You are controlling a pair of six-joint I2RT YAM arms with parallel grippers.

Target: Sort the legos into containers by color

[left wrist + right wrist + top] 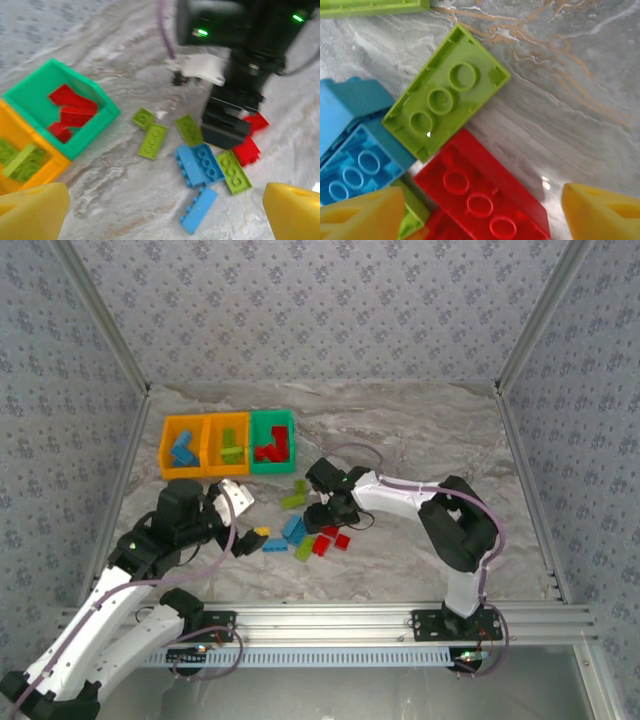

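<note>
Loose legos lie mid-table: lime (293,500), blue (293,528) and red (321,544) bricks. At the back left stand three containers: an orange bin (165,450) with blue bricks, an orange bin (228,418) with lime ones, and a green bin (272,414) with red ones. My right gripper (328,520) is low over the pile and open. Its yellow fingertips straddle an upside-down red brick (480,195), with a gap on the right side. A lime brick (445,102) and a blue brick (355,150) lie beside it. My left gripper (165,215) is open and empty, left of the pile near a blue brick (199,210).
The green bin's rim (107,107) and the orange bin's wall (50,160) are close at the left in the left wrist view. The right arm's dark body (235,75) looms over the pile. Metal frame posts and patterned walls border the marble table (430,440).
</note>
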